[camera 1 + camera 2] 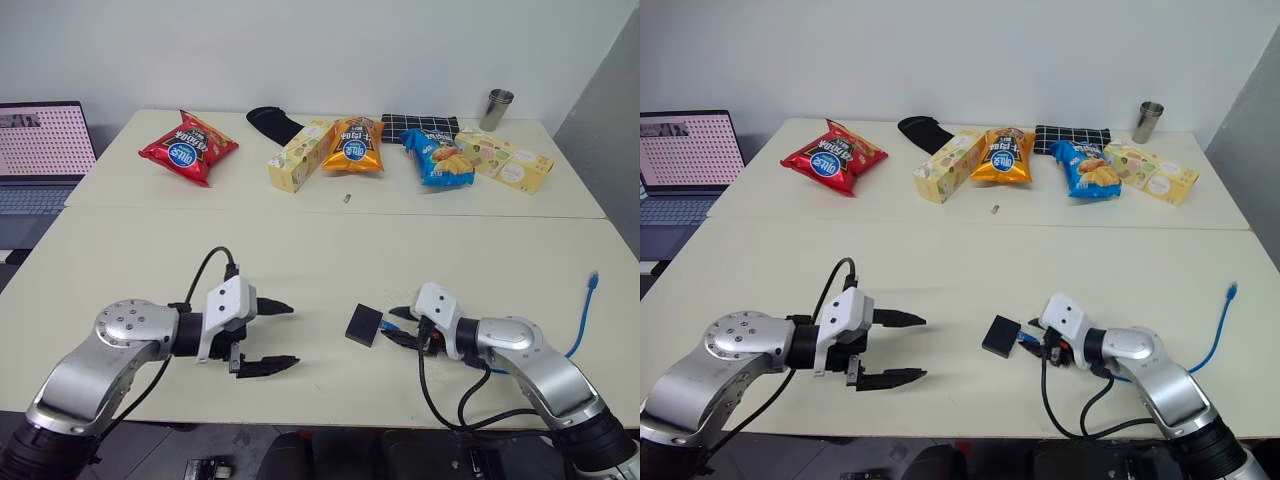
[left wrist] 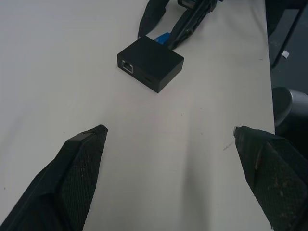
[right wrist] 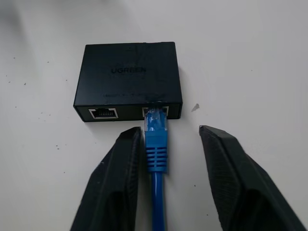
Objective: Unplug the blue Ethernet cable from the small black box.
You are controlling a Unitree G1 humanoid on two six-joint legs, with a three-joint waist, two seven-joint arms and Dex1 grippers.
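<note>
Office or lab, pale tables (image 1: 300,260), laptop (image 1: 40,150), plain white wall (image 1: 300,50)

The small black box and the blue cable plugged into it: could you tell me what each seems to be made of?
The small black box looks like matte moulded plastic, with faint embossed lettering on top. The blue Ethernet cable seems rubbery, with a ribbed boot behind a translucent plastic plug.

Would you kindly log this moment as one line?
right gripper: straddling bright-blue Ethernet cable plug, one finger touching | cable: plugged into small matte-black box | left gripper: open, apart

box (image 3: 129,72) is matte black plastic, cable (image 3: 156,144) boot glossy blue ribbed plastic, tool pads (image 3: 115,187) rough black, bench (image 1: 330,250) smooth matte.
</note>
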